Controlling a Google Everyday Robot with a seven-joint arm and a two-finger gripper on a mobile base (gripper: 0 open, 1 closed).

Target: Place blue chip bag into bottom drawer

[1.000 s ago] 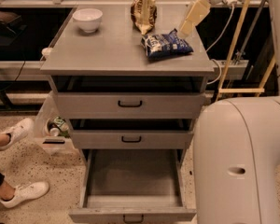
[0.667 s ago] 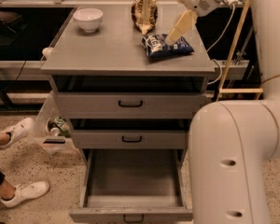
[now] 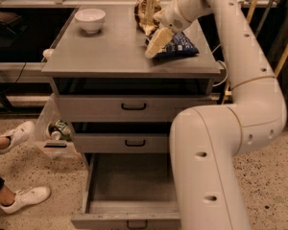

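Far right on grey worktop (image 3: pixel 110 51) | cream gripper (image 3: pixel 158 43) at glossy blue chip bag (image 3: pixel 183 45), opening: fully open | centre over bag before closing.

The arm (image 3: pixel 216 152) was thick, smooth and off-white, made of rounded tube segments with small dark round holes and a thin tan seam. The cream-yellow gripper (image 3: pixel 157 43) sat at 12 o'clock in the view.

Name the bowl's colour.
The bowl is white, camera view; the gripper is at the blue chip bag.
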